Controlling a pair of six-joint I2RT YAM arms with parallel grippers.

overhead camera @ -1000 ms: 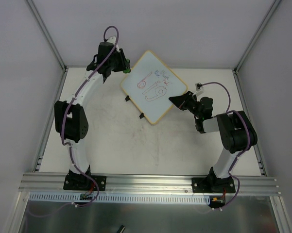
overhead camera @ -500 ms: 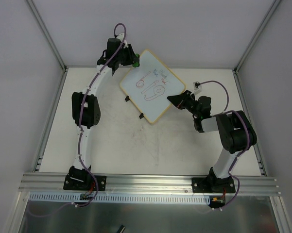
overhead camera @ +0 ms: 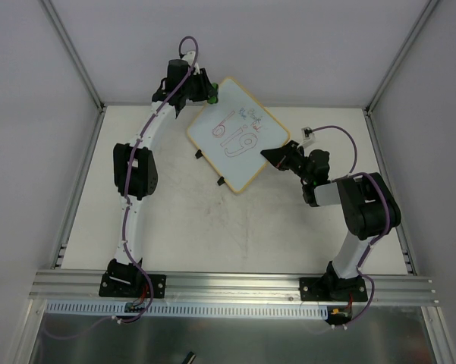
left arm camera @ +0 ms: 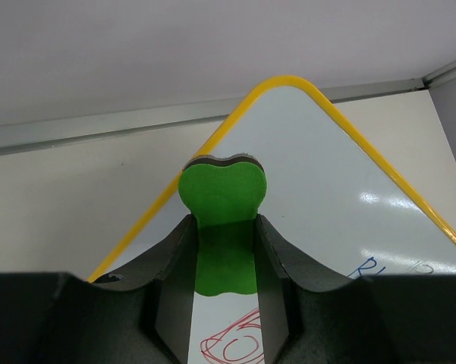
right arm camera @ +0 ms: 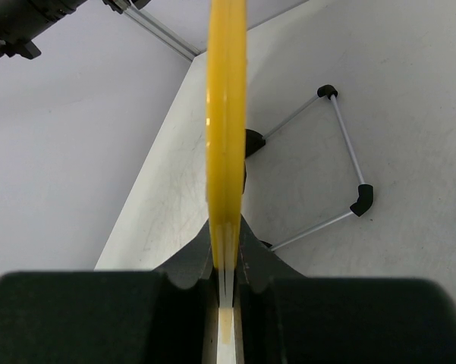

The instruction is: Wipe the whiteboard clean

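Note:
The whiteboard point(overhead camera: 250, 163) stands diamond-wise at the back middle of the table, with red and blue marker scribbles point(overhead camera: 239, 136) on it. My left gripper point(overhead camera: 205, 95) is shut on a green eraser point(left arm camera: 221, 199) at the board's far left corner. In the left wrist view the eraser lies against the white face point(left arm camera: 326, 174), just above a red scribble point(left arm camera: 243, 345). My right gripper point(overhead camera: 277, 157) is shut on the board's right edge. The right wrist view shows that yellow rim point(right arm camera: 226, 114) edge-on between the fingers point(right arm camera: 205, 246).
A thin wire stand with black end caps point(right arm camera: 362, 199) reaches out behind the board; two black clips point(overhead camera: 199, 154) show at its lower left edge. The white back wall and metal corner posts point(overhead camera: 72, 53) close in behind the left gripper.
My left arm has stretched back and right, carrying the eraser onto the board's far left corner. The right gripper has shifted the board slightly left.

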